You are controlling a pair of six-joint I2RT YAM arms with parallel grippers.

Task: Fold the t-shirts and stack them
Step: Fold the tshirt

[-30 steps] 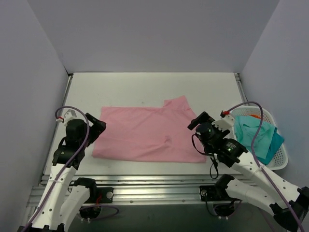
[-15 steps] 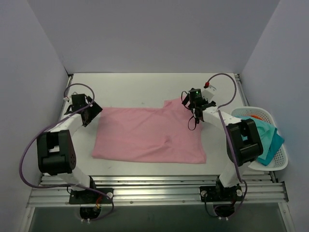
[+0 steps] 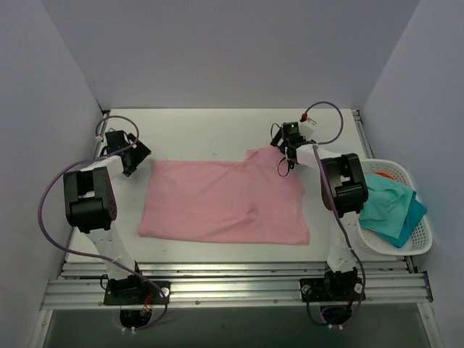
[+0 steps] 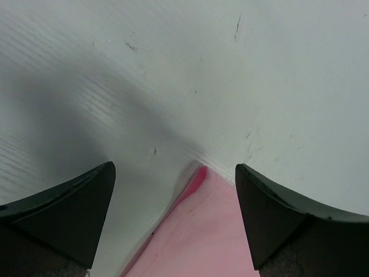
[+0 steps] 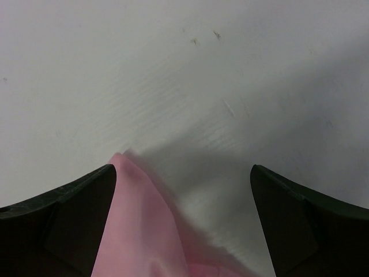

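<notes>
A light pink t-shirt (image 3: pixel 225 203) lies spread flat in the middle of the white table, its far right corner (image 3: pixel 264 154) sticking up as a flap. My left gripper (image 3: pixel 136 154) hovers open at the shirt's far left corner. In the left wrist view that pink corner (image 4: pixel 199 231) lies between the two dark fingers (image 4: pixel 63 213), untouched by them. My right gripper (image 3: pixel 285 149) stands open at the far right corner. In the right wrist view the pink flap (image 5: pixel 138 231) rises beside the left finger (image 5: pixel 69 219), with bare table across the rest of the gap.
A white basket (image 3: pixel 424 243) sits at the table's right edge, holding a crumpled teal cloth (image 3: pixel 388 206) and something orange (image 3: pixel 384 175). Grey walls close in the left, back and right sides. The arm bases stand on a metal rail (image 3: pixel 232 279) at the near edge.
Both arms have reached from the shirt's near side out to its far corners, the left to the far left, the right to the far right. The shirt has not moved.
</notes>
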